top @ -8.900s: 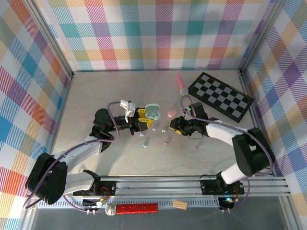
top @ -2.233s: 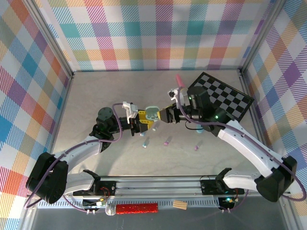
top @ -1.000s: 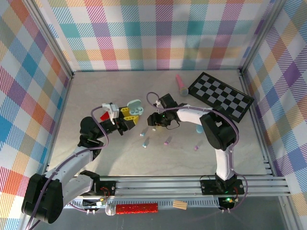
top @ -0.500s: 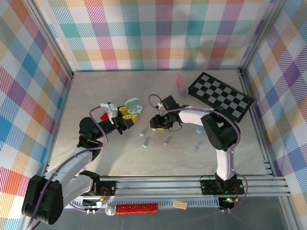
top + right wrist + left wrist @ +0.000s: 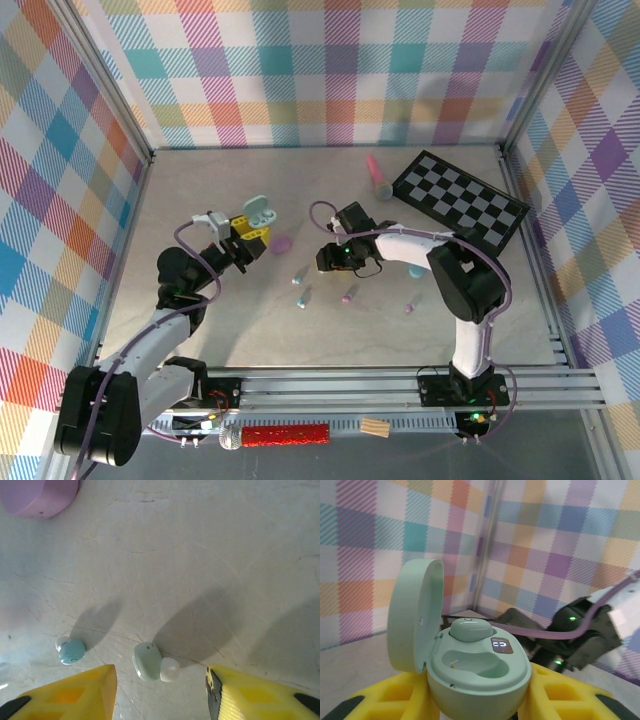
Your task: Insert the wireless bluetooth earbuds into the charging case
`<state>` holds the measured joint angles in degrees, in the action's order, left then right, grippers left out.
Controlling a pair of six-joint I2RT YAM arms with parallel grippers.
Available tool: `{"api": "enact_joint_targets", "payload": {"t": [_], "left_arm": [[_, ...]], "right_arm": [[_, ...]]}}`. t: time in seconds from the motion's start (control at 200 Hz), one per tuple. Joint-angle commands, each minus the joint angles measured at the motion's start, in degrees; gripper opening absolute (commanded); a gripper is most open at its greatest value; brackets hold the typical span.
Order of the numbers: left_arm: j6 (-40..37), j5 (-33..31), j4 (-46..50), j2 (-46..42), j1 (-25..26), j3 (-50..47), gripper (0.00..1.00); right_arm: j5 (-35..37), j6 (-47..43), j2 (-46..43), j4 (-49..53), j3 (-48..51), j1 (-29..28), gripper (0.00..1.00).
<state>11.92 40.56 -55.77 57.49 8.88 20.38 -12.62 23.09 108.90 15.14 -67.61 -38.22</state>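
Raised left claw (image 5: 243, 232) grips the open mint case (image 5: 480, 665) — right claw (image 5: 160, 690), spread, points down, seemingly over 1 mint earbud (image 5: 147, 661).

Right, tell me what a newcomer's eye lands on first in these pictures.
First comes the mint charging case, lid open, clamped in the left gripper at centre-left, with one mint bud seated in it and the neighbouring slot empty. Next is the right gripper, jaws open over a loose mint earbud lying on the table, with a blue earbud beside it.
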Motion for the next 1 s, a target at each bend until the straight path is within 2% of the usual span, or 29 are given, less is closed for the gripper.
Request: {"api": "enact_joint_targets", "payload": {"t": [0.0, 0.22, 0.44, 0.995], "left_arm": [[2.4, -1.0, -6.2, 1.0, -3.4, -0.8, 0.38], [6.6, -2.1, -11.5, 4.0, -9.9, -0.4, 0.37], [7.5, -2.8, -12.3, 5.4, -11.9, 0.6, 0.37], [6.6, -1.5, -9.5, 4.2, -12.1, 1.1, 0.37]], "right_arm": [[10.5, -6.3, -2.1, 5.7, -3.9, -3.0, 0.51], [26.2, -15.1, 1.8, 14.1, -10.6, -10.1, 0.50], [38.5, -19.6, 7.5, 20.8, -17.3, -15.2, 0.45], [39.3, -21.9, 14.3, 26.3, -24.4, -16.2, 0.36]]}}
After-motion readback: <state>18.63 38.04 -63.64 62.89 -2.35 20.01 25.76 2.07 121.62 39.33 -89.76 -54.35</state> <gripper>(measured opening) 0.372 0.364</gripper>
